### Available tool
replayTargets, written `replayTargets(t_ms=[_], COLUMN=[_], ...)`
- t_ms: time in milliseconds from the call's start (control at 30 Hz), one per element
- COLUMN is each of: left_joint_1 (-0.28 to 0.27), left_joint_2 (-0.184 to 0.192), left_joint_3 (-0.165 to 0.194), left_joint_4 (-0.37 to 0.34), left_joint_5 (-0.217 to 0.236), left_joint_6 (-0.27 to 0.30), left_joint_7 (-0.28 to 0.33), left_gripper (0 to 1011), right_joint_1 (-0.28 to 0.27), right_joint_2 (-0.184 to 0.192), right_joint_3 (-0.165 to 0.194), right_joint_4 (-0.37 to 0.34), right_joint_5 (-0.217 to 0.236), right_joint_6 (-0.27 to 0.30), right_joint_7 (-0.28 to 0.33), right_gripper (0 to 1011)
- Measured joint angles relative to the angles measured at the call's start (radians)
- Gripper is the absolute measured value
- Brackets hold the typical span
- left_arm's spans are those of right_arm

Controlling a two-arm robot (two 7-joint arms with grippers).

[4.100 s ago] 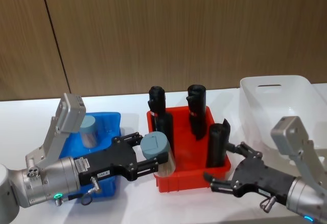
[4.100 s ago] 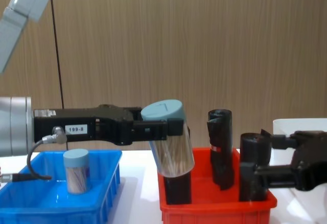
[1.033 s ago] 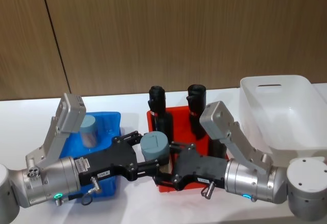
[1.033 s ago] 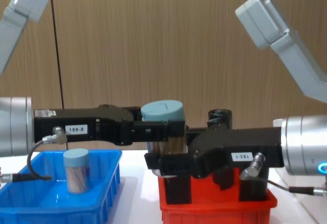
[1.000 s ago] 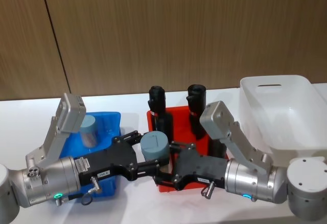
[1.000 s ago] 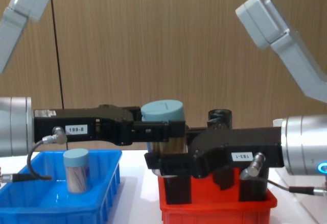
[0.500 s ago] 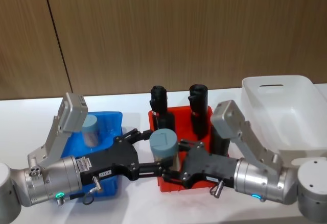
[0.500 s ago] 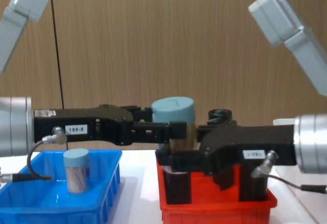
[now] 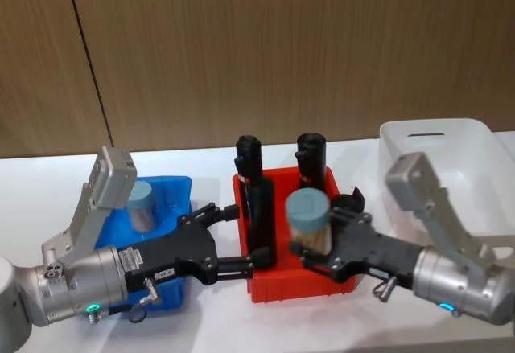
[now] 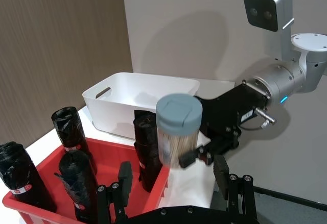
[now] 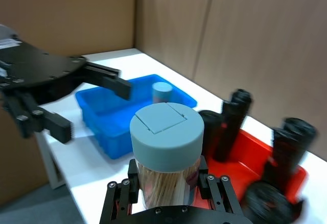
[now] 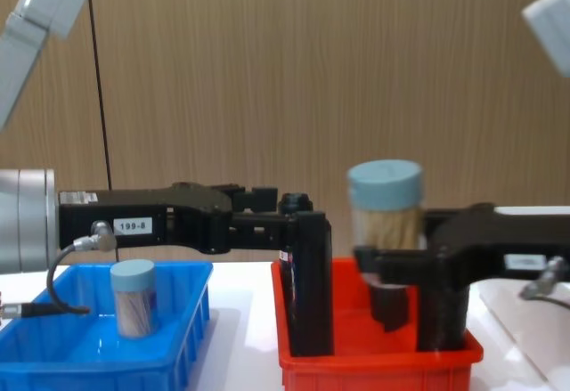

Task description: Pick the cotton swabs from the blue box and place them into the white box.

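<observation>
- Head view: the right gripper [image 9: 312, 250] clamped a swab jar [image 9: 309, 218] low on its clear body, upright, above the red bin [image 9: 290, 293].
- The left gripper [image 9: 241, 238] gaped wide, empty, at that bin's left edge.
- A second jar [image 9: 140, 204] stood in the blue box [image 9: 170, 182]; the white box [image 9: 451, 140] sat right.
- White table [image 9: 40, 192], wood-panel wall [image 9: 241, 47].

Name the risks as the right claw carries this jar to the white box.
1. The cotton swabs jar in the right claw hangs low over the red bin. A black roll stands between it and the white box, so a sideways sweep may knock it.
2. The claw grips only the jar's lower part, so it might tilt or slip.
</observation>
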Motion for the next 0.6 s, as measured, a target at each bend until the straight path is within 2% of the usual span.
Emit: replayTargets(t_ms=[133, 467, 600], left_joint_1=[0.0, 0.0, 0.0], left_joint_2=[0.0, 0.0, 0.0], left_joint_3=[0.0, 0.0, 0.0], left_joint_4=[0.0, 0.0, 0.0], left_joint_5=[0.0, 0.0, 0.0], left_joint_6=[0.0, 0.0, 0.0], left_joint_7=[0.0, 0.0, 0.0], left_gripper=[1004, 1004, 1004], right_joint_1=[-0.017, -0.076, -0.087], right_joint_2=[0.025, 0.114, 0.136], right_joint_3=[0.018, 0.091, 0.113], right_joint_4=[-0.012, -0.051, -0.056], right_joint_5=[0.021, 0.107, 0.132], right_joint_6=[-0.005, -0.027, -0.028], right_joint_7=[-0.027, -0.141, -0.185], right_gripper=[637, 637, 637])
